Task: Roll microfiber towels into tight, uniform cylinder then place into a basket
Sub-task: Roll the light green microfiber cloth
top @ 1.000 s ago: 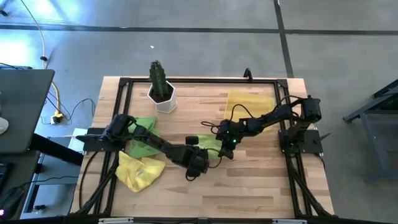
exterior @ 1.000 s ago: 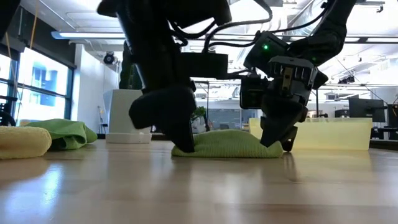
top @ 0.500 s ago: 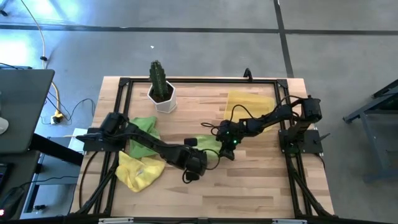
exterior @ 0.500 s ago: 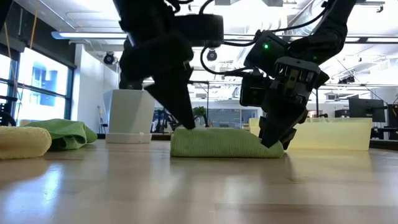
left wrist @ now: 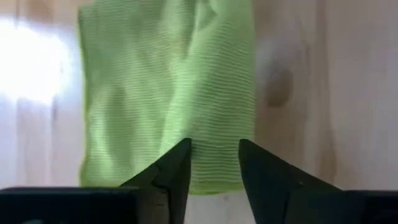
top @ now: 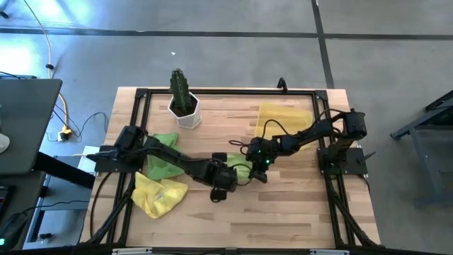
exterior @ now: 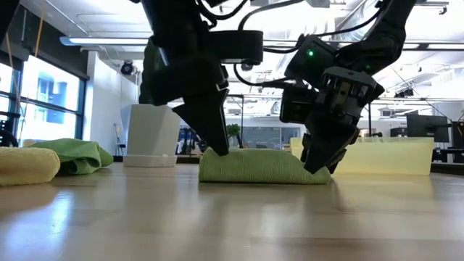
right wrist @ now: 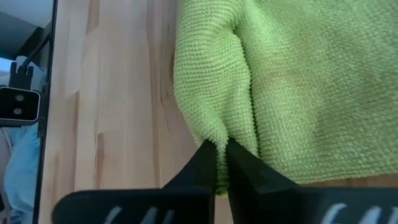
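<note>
A lime green microfiber towel (top: 242, 170), folded into a thick flat pad (exterior: 257, 165), lies on the table's middle between my two grippers. My left gripper (left wrist: 214, 152) stands open over the pad's left end (exterior: 217, 145). My right gripper (right wrist: 219, 152) is shut on the pad's right end (exterior: 319, 159). A second lime green towel (top: 164, 150) and a yellow towel (top: 159, 195) lie crumpled at the table's left. The yellow basket (top: 283, 108) stands at the far right. My left gripper has a fingertip (exterior: 220, 147) at the top edge of the pad's left end; I cannot tell whether it touches. My right gripper pinches the cloth at the pad's right end, beside a rolled fold (right wrist: 214, 134), between its two fingertips. It comes slanting down from the table's right. The pad rests flat on the table.
A white pot with a green cactus (top: 185, 106) stands at the far left of the table. The black frame rails (top: 226, 91) run round the table's edges. Bare wood lies in front of the pad toward the near edge (top: 248, 219).
My left gripper has risen from the table at the pad's left end up to the pad's top edge. The towel's left end, low and sloping before, now stands thick and squared. My right gripper has turned slightly at the right end and stays on the cloth.
</note>
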